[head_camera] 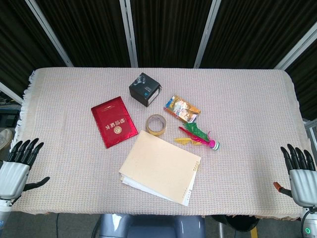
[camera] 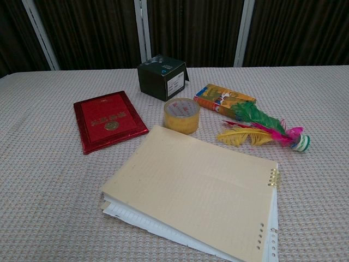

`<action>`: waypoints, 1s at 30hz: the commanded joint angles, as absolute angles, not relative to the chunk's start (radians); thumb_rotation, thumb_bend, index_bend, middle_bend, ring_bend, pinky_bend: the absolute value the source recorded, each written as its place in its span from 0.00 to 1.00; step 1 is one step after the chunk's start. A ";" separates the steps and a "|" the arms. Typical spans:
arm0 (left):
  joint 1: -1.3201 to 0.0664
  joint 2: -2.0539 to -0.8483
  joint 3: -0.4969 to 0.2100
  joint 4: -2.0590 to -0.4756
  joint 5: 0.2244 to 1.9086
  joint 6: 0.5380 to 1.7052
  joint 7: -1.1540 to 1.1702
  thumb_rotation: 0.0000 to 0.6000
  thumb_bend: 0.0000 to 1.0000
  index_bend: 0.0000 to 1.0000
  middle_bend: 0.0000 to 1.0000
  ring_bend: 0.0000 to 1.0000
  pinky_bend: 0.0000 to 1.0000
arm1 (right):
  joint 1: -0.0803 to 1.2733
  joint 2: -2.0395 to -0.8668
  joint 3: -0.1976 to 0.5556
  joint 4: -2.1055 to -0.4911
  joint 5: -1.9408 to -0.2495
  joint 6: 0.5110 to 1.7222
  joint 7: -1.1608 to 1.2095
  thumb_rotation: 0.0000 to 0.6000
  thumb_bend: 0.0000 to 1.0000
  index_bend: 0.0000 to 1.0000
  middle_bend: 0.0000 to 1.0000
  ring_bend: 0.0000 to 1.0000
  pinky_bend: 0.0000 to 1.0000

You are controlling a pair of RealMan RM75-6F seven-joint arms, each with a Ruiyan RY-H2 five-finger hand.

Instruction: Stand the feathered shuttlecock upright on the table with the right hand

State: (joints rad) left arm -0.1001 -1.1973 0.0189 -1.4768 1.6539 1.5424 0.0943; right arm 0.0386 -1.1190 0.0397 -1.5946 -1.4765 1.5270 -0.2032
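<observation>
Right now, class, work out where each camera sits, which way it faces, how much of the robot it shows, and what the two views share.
Head view: high up, looking steeply down on the whole table; left hand and right hand show open at the near corners.
Chest view: lower, looking forward across the table; no hand shows.
Shared: the shuttlecock lying on its side, tape roll, red booklet, black box, snack packet, paper pad.

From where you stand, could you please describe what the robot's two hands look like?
The left hand and right hand match: slim black fingers on pale silver-grey palm casings. The right shows a small reddish thumb tip and a green ring light at its wrist.
</observation>
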 commanded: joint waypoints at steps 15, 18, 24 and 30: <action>-0.109 -1.202 0.016 -1.480 1.643 1.522 0.094 0.85 0.01 0.00 0.00 0.00 0.00 | 0.129 -1.142 0.052 -1.605 -1.554 1.430 -0.144 1.00 0.07 0.20 0.00 0.00 0.00; -0.116 -1.205 0.014 -1.475 1.624 1.496 0.098 0.85 0.01 0.00 0.00 0.00 0.00 | 0.208 -1.170 0.077 -1.579 -1.577 1.350 -0.092 1.00 0.13 0.31 0.00 0.00 0.00; -0.126 -1.221 0.005 -1.473 1.595 1.464 0.131 0.85 0.01 0.00 0.00 0.00 0.00 | 0.361 -1.273 0.132 -1.458 -1.590 1.210 -0.010 1.00 0.18 0.37 0.00 0.00 0.00; -0.140 -1.233 -0.003 -1.471 1.558 1.420 0.158 0.85 0.01 0.00 0.00 0.00 0.00 | 0.459 -1.355 0.144 -1.366 -1.563 1.082 -0.036 1.00 0.18 0.36 0.00 0.00 0.00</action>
